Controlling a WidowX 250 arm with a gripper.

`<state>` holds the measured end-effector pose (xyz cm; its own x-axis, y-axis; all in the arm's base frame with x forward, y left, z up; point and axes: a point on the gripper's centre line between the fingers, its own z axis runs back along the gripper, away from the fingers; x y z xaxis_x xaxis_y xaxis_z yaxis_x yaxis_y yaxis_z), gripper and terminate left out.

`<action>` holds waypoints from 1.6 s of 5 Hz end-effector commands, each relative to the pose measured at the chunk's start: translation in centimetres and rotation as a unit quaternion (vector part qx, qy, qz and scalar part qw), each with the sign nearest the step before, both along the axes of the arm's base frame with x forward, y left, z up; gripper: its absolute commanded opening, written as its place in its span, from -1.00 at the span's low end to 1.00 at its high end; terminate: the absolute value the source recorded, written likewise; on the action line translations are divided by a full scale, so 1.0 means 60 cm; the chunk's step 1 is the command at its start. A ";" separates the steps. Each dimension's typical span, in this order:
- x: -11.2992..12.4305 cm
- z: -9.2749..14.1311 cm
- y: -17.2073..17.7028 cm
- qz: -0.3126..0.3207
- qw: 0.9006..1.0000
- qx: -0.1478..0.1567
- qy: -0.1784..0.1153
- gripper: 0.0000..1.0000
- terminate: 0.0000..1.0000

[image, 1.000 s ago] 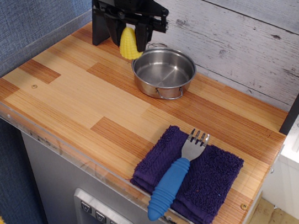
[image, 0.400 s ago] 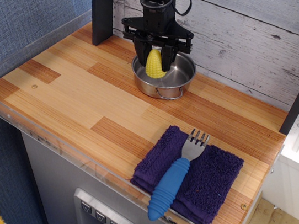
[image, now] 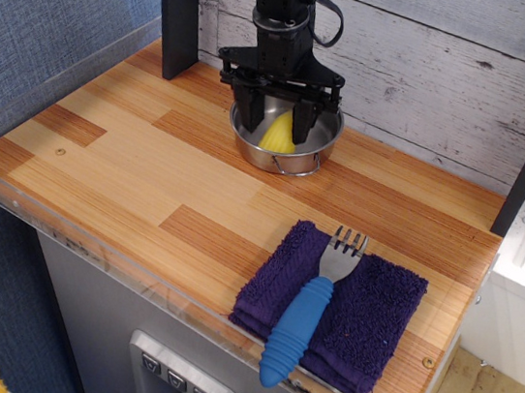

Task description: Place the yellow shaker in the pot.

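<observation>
Now the gripper (image: 276, 126) is lower than a moment ago and stands inside the pot (image: 314, 150), in the upper middle of the frame. One second ago it held the yellow shaker (image: 278, 134) in the air, left of the pot; then it carried it over the rim. The two fingers are on each side of the shaker, but I cannot tell if they clamp it or have let go. The shaker looks down in the bowl, so probably only release and retreat remain.

Hand (image: 276, 125) w/ yellow shaker (image: 278, 133) went from left of pot (image: 318, 146) to over it, then dropped lower inside.
</observation>
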<state>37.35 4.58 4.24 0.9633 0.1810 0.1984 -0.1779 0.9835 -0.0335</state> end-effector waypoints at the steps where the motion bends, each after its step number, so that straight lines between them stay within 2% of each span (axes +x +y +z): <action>1: -0.002 0.062 -0.014 -0.011 0.999 0.002 -0.044 1.00 -1.00; 2: -0.004 0.101 -0.013 -0.008 0.998 0.004 -0.067 1.00 -1.00; 3: -0.010 0.158 -0.007 -0.002 0.994 0.015 -0.104 1.00 -1.00; 4: -0.025 0.210 0.002 0.006 0.992 0.010 -0.126 1.00 -1.00; 5: -0.047 0.235 0.006 0.005 0.993 0.008 -0.119 1.00 -1.00; 6: -0.083 0.253 0.009 0.005 0.995 -0.014 -0.100 1.00 -1.00; 8: -0.121 0.256 -0.004 -0.041 0.997 -0.043 -0.057 1.00 -1.00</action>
